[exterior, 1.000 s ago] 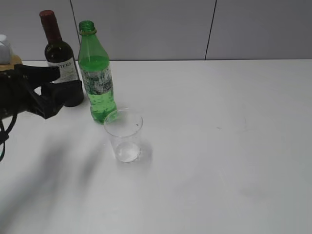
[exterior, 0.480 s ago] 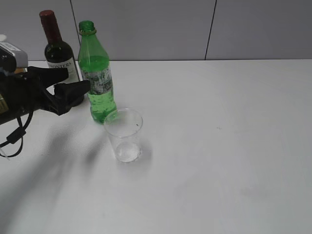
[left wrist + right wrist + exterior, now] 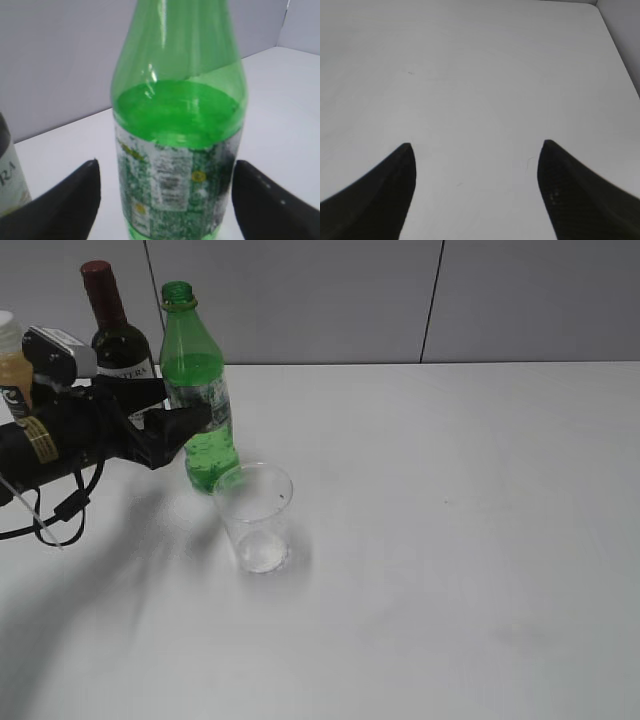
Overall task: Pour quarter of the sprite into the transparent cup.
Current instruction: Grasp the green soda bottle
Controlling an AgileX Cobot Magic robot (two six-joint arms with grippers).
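The sprite (image 3: 199,390) stands upright at the back left of the white table, capless, green liquid up to the shoulder. It fills the left wrist view (image 3: 180,125). My left gripper (image 3: 178,410) is open with its black fingers on either side of the bottle's label (image 3: 165,167), with a gap on the left side only. The transparent cup (image 3: 255,517) stands just in front and right of the sprite, upright and nearly empty. My right gripper (image 3: 476,150) is open and empty over bare table; it does not show in the exterior view.
A dark wine bottle (image 3: 112,330) with a white label stands left of the sprite, behind my left arm; it also shows at the left edge of the left wrist view (image 3: 7,175). An orange juice bottle (image 3: 12,365) is at the far left. A grey wall runs behind the table.
My left gripper has moved right, from in front of the wine bottle to around the sprite's label. The sprite and cup have not moved.
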